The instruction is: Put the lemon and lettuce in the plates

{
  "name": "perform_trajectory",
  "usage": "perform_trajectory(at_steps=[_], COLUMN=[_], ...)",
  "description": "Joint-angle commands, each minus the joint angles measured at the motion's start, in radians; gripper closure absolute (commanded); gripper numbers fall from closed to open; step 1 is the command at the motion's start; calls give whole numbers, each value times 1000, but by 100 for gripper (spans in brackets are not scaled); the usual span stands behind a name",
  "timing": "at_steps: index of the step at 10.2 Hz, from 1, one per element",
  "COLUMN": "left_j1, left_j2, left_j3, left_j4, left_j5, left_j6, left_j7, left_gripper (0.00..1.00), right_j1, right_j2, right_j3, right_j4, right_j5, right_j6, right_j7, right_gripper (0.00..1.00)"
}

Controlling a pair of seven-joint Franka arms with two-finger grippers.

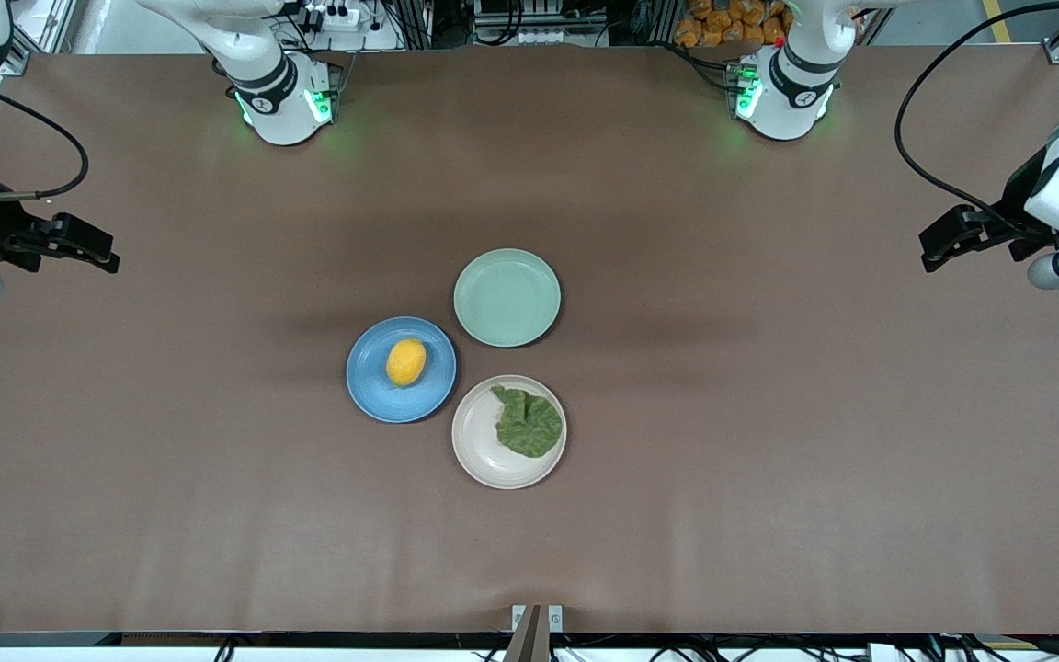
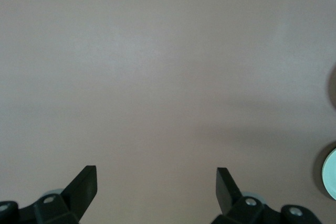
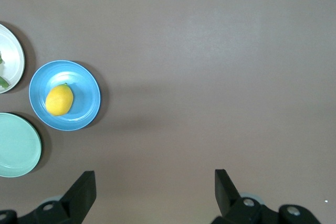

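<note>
Three plates (image 1: 506, 297) — one lemon (image 1: 405, 361), one lettuce (image 1: 529, 424)

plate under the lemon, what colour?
Blue plate under the lemon; clearest in the front view.

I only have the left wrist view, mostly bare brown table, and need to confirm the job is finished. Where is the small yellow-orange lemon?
Observer: The small oval yellow-orange lemon lies in the round blue plate.
Operator: And the leaf?
Observer: The crinkled dark green lettuce leaf lies in the pale beige-pink plate, the plate nearest the front camera.
Operator: That pale green edge I see?
Observer: It is a round pale green plate with nothing in it.
Operator: The other arm?
Observer: The right pincer is open over bare table at its own end; the left pincer is open too.
</note>
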Motion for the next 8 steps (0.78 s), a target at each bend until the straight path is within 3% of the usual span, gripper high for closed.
perform_trajectory(at_steps=[1, 8], left_j1=[4, -3], left_j2=[-5, -5], left_j3=[-2, -4], left_j4=[-7, -7], left_j5=[1, 1], left_j6=[11, 11], left_j7=[23, 22], left_gripper=[0, 0], right_j1=[-5, -5], right_j2=[-12, -11], right_j3=[4, 4], right_j4=[-7, -7], right_j5=[-14, -11], right_j6=[-4, -4], right_j7=[-13, -14], right_gripper=[0, 0])
